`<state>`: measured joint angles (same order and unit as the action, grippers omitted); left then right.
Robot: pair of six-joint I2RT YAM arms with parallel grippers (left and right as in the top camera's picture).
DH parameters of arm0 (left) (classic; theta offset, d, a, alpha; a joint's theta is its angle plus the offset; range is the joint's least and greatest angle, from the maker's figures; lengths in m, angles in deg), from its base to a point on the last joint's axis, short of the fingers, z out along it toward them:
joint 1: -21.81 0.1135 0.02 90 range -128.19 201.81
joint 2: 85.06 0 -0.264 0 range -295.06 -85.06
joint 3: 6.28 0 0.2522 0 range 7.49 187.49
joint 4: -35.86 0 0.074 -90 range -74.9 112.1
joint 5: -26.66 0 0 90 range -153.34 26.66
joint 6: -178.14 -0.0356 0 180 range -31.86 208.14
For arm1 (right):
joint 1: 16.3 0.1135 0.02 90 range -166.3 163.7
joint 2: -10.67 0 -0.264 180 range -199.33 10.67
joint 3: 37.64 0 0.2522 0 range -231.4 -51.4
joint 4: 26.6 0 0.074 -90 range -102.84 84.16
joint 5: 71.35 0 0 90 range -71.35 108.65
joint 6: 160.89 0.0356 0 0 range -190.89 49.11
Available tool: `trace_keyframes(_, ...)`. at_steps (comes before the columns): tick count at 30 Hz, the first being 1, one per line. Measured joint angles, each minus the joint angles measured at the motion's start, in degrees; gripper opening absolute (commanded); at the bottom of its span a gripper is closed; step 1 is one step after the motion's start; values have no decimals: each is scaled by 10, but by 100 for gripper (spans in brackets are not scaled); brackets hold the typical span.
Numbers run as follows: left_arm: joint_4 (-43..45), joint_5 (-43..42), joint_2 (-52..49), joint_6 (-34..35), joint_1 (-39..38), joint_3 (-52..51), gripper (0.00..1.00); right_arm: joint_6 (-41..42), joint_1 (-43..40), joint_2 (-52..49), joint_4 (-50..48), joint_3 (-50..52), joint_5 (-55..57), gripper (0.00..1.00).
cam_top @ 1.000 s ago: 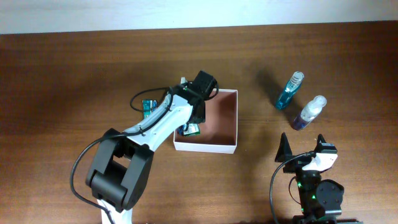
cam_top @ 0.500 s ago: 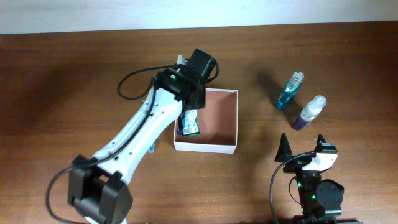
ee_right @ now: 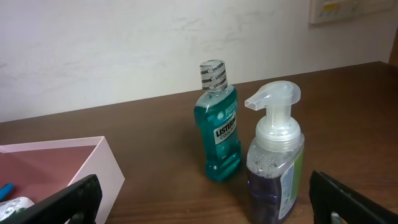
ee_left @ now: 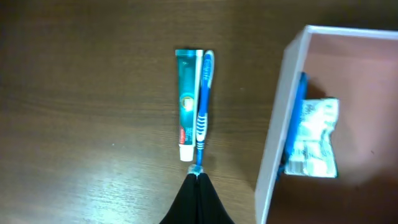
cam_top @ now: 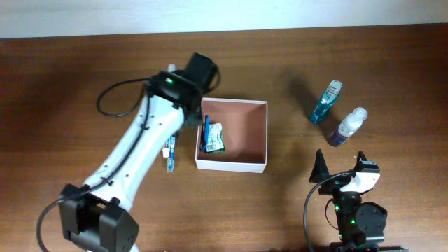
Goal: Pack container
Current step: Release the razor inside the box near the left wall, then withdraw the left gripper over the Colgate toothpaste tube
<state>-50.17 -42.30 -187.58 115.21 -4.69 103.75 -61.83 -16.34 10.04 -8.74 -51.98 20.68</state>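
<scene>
The container (cam_top: pixel 231 166) is a shallow white box with a reddish-brown inside, at the table's middle. A green packet (cam_top: pixel 214 138) and a thin blue item (cam_top: pixel 204 133) lie in its left part. My left gripper (cam_top: pixel 180 127) hovers just left of the box with its jaws shut on nothing. In the left wrist view its fingertips (ee_left: pixel 198 178) meet just short of a blue toothbrush (ee_left: pixel 202 106), which lies beside a teal toothpaste tube (ee_left: pixel 186 102) on the table, left of the container wall (ee_left: pixel 277 124). My right gripper (ee_right: pixel 205 205) stands open and empty at the front right.
A teal mouthwash bottle (ee_right: pixel 217 124) and a purple pump soap bottle (ee_right: pixel 273 168) stand upright in front of the right gripper, to the right of the box (ee_right: pixel 93 165). From above, the mouthwash bottle (cam_top: pixel 326 102) and the soap bottle (cam_top: pixel 348 127) are at the right.
The left arm has drawn out of the box and swung left over the toothbrush and toothpaste. Its jaws have shut. The green packet stays in the box. The right arm is still.
</scene>
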Motion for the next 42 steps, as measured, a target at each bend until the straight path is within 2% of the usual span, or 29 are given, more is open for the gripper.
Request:
trace_keyframes(3,4,-25,0,-1,29,-3,0,0,0,0,0,0,0,98)
trace_keyframes(6,47,-79,1,-37,45,-40,0,0,0,0,0,0,0,98)
trace_keyframes(10,85,-144,1,-79,47,-100,0,0,0,0,0,0,0,98)
trace_keyframes(17,131,-202,1,-97,47,-174,0,0,0,0,0,0,0,98)
trace_keyframes(29,145,-297,1,-119,47,-188,0,0,0,0,0,0,0,98)
trace_keyframes(37,145,-333,1,-128,47,-188,0,0,0,0,0,0,0,98)
trace_keyframes(42,145,-301,1,-125,47,-188,0,-1,0,0,0,0,0,98)
